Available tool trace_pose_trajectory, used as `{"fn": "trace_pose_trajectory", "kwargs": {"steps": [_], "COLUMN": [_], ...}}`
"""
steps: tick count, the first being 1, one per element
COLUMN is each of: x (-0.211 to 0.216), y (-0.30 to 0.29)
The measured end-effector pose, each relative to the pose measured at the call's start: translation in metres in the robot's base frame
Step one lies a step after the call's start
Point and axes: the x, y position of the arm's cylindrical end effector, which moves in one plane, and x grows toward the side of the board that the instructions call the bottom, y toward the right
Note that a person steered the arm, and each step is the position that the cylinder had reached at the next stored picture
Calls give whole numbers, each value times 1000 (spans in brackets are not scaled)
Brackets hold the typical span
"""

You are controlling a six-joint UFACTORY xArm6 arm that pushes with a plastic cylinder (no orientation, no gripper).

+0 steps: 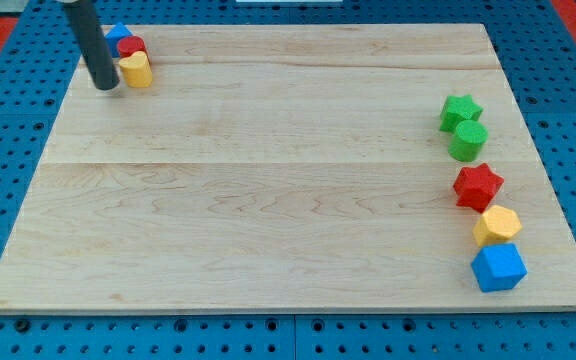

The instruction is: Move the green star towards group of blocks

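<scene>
The green star (460, 111) lies near the board's right edge, at the top of a column of blocks. Just below it and touching is a green round block (469, 140), then a red star (478, 185), a yellow hexagonal block (496, 226) and a blue block (498, 267). My tip (106, 85) rests at the view's top left, far from the green star. It is just left of a small cluster: a yellow block (135, 69), a red block (130, 47) and a blue block (117, 35).
The wooden board (268, 180) lies on a blue perforated table (268, 340). The rod partly hides the left side of the top-left cluster.
</scene>
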Motion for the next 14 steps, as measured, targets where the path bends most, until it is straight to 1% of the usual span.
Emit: {"fn": "trace_pose_trajectory", "kwargs": {"steps": [1,2,3,4,5,6,7,8,9,10,12,14], "x": [40,66,66,57,3,-35,-19,11,52,65,63,62], "y": [6,91,185,281,346,414,483,529,535,494,389,309]}}
